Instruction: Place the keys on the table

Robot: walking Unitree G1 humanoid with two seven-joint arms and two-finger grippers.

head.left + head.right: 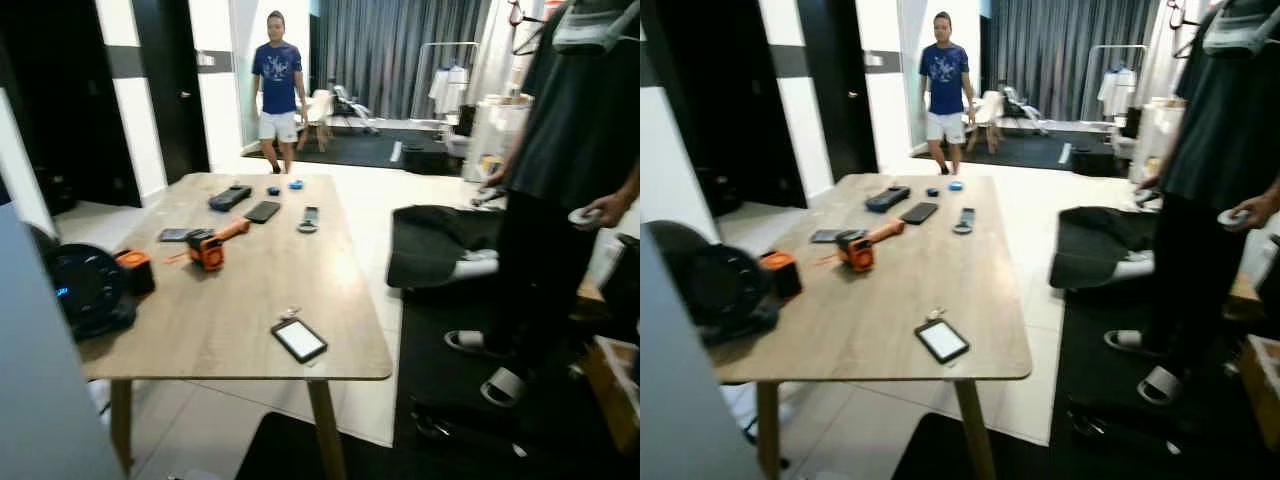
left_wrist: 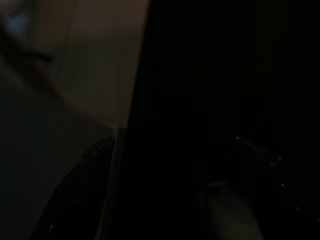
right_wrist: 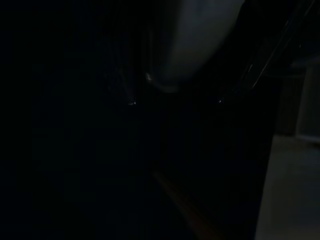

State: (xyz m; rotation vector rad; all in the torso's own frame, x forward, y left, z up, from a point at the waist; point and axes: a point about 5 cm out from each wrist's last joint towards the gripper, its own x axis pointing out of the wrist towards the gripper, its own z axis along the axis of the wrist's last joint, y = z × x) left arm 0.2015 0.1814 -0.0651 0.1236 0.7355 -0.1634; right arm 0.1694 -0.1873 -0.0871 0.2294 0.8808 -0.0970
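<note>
Keys point(image 1: 291, 313) are lying on the table point(image 1: 230, 330) just beside the phone point(image 1: 299, 339), seemingly already placed, while both hands are moving in shade, grip unreadable.

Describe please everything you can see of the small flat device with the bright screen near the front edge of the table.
The flat device is a thin dark rectangle with a pale, glossy face, like a small phone. It lies flat, face up and turned at an angle, near the front edge of the wooden table. A small metallic thing, perhaps keys, lies at its far corner; whether they touch is unclear.
</note>
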